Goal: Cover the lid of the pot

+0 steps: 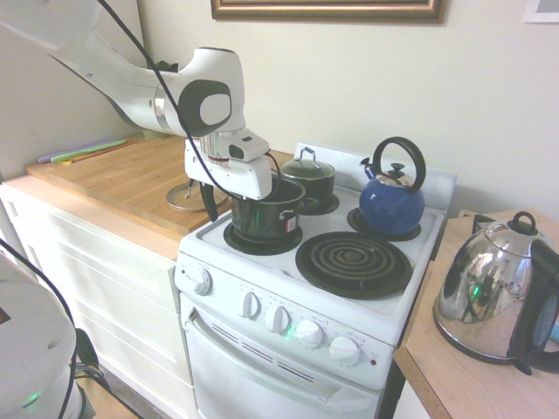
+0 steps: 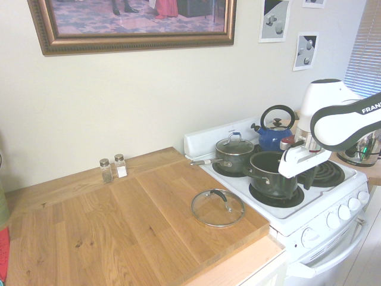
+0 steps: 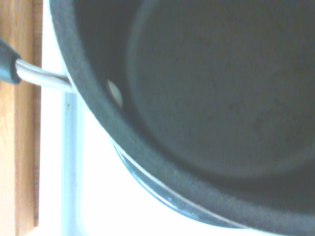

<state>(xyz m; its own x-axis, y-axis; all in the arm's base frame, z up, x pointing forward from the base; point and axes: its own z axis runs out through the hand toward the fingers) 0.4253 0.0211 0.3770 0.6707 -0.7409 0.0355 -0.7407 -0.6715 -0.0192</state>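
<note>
While hanging over the pot, pincer spread wide, holding nothing, lid lying on the wooden counter

Home kitchen. Evidence: a white electric stove with coil burners and front knobs, a wooden countertop, a blue kettle, salt and pepper shakers, framed wall picture.

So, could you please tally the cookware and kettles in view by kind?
Pots: 2, the open pot and the smaller lidded pot
Loose lids: 1, the lid on the wooden counter
Kettles: 2, the blue kettle and the steel kettle
Total: 5
</note>
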